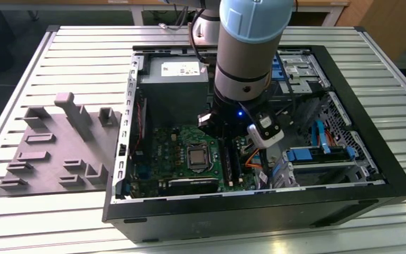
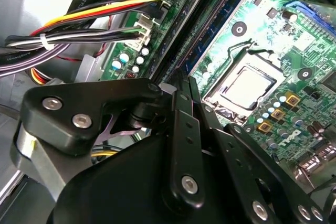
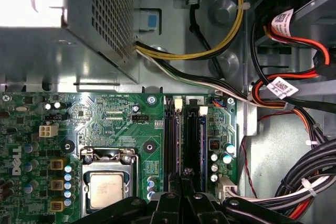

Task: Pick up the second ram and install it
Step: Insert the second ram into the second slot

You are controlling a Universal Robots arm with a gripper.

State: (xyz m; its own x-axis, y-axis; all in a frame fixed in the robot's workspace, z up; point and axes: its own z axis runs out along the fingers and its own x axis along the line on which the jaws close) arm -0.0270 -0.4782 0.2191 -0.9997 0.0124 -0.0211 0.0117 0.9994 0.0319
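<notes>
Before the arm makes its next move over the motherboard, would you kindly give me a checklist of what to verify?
1. Gripper above the memory slots: ok, lined up along them in the first wrist view.
2. Memory stick in the gripper: cannot tell.
3. Slot latches open: cannot tell.
4. Cables clear of the slots: ok, they lie off to the side.
5. Case side open for access: ok.
</notes>
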